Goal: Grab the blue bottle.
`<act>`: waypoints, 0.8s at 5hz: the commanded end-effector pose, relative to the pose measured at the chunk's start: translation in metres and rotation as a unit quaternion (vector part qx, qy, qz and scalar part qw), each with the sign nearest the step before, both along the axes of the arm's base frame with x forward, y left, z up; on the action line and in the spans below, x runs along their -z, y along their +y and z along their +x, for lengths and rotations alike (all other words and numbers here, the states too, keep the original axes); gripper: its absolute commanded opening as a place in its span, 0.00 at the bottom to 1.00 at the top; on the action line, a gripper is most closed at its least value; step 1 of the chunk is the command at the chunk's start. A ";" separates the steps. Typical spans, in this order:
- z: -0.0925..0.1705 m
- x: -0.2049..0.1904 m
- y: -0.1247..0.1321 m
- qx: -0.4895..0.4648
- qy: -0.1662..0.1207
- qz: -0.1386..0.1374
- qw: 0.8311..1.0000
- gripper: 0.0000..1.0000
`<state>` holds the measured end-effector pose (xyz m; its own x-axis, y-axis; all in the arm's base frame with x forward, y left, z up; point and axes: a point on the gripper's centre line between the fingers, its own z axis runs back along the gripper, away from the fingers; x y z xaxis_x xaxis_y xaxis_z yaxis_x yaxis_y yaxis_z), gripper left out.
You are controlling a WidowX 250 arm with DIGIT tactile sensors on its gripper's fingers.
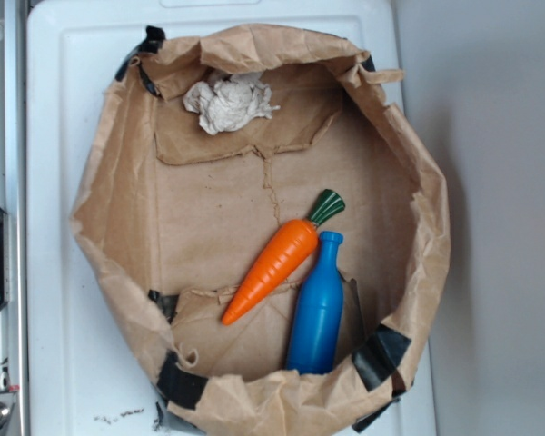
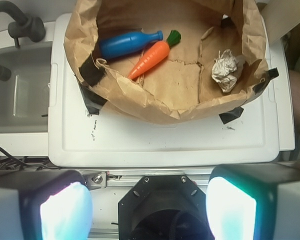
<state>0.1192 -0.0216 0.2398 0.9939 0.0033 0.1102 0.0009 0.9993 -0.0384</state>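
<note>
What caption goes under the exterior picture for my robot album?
A glossy blue plastic toy bottle lies beside an orange toy carrot in a taped brown paper bag, near a crumpled paper wad.

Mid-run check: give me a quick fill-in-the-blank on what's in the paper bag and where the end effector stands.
1. The blue bottle lies inside the brown paper ____, beside the carrot.
2. The orange carrot has a ____ top.
3. The crumpled paper ball is ____ in colour.
4. In the wrist view, the end effector is outside the bag, its fingers spread ____.

Missing words: bag; green; white; open
</note>
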 end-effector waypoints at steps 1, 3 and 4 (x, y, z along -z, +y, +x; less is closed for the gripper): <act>0.099 0.051 0.057 -0.046 -0.009 0.028 0.999 1.00; 0.201 0.084 0.063 -0.006 -0.026 0.021 0.999 1.00; 0.201 0.084 0.063 -0.006 -0.026 0.021 0.999 1.00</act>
